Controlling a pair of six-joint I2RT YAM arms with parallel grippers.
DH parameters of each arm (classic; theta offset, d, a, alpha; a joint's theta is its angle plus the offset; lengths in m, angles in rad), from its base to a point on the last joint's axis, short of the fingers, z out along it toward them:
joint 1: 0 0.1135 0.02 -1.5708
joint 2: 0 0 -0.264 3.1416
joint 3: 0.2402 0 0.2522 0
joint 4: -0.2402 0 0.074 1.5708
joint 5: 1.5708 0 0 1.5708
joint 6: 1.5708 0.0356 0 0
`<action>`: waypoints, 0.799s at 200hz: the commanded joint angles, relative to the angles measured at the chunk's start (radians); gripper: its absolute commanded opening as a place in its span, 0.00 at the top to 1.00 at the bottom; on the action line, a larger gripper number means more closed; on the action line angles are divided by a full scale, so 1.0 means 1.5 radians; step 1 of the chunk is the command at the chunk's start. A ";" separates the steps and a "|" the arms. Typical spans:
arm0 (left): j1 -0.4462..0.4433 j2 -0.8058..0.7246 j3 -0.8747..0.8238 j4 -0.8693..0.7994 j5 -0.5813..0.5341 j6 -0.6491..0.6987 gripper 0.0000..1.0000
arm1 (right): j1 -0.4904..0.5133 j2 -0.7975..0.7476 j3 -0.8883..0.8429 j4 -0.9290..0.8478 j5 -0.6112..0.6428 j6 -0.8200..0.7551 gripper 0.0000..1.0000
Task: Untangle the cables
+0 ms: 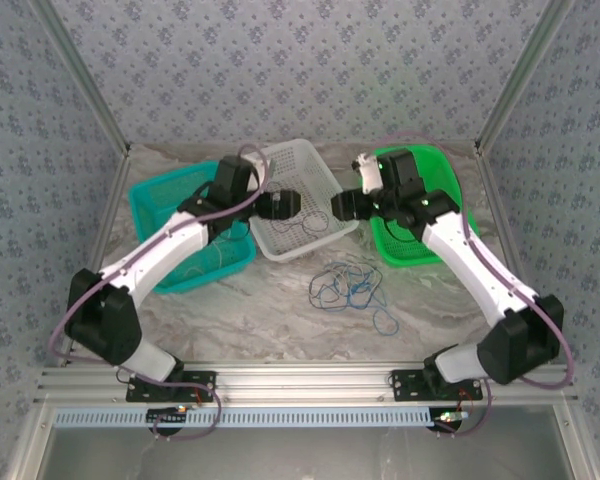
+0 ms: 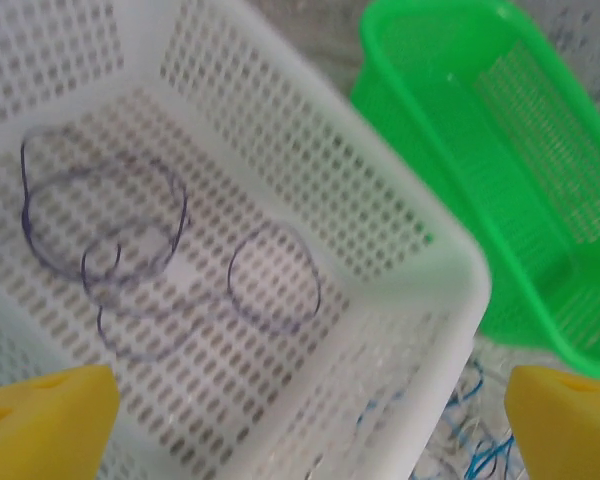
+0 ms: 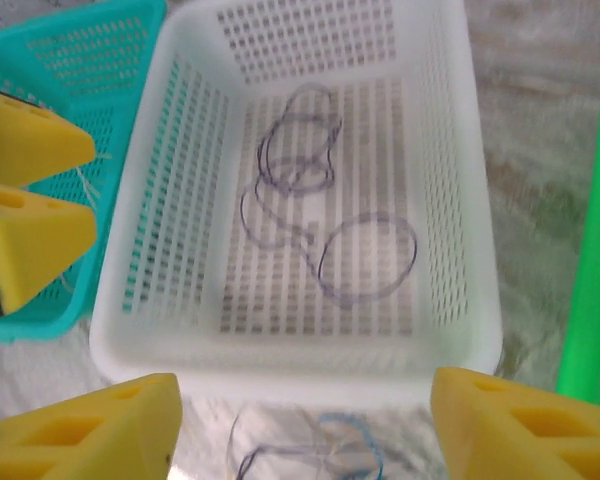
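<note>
Left wrist view: the left claw [image 2: 305, 432] hangs with its two yellow fingers [image 2: 45, 420] spread wide and nothing between them. Directly below it lies the white basket [image 2: 380, 200], a perforated plastic tray. On the tray's floor rests a dark purple cable [image 2: 130, 260], coiled in several loose loops. Beyond the tray's corner stands the green basket [image 2: 460, 100].

Right wrist view: the right claw [image 3: 305, 430] is also spread wide, gripping nothing. It faces the near wall of the white basket [image 3: 310, 370], with the dark purple cable [image 3: 320, 220] in plain sight inside. The left claw [image 3: 30, 200] enters from the left edge. Behind it sits the teal basket [image 3: 40, 60], just beside the white one.

Top external view: the left claw [image 1: 280, 203] and right claw [image 1: 342, 207] point toward each other over the white basket [image 1: 310, 160]. The teal basket [image 1: 150, 200] lies to its left and the green basket [image 1: 435, 160] to its right. Nearer the arm bases, a tangle of cables [image 1: 348, 285], blue, dark and pale, sprawls on the marbled worktop [image 1: 260, 320]. A small blue loop [image 1: 385, 320] lies just beside the tangle, on its near right side.
</note>
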 commanded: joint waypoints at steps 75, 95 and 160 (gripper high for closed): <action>0.005 -0.151 -0.180 0.114 0.015 -0.068 0.01 | 0.157 -0.106 -0.295 -0.009 0.040 0.076 0.48; 0.004 -0.146 -0.186 0.122 0.018 -0.076 0.01 | 0.169 -0.089 -0.305 0.004 0.041 0.075 0.48; 0.005 -0.145 -0.183 0.117 0.008 -0.078 0.01 | 0.197 -0.009 -0.296 0.052 0.055 0.051 0.51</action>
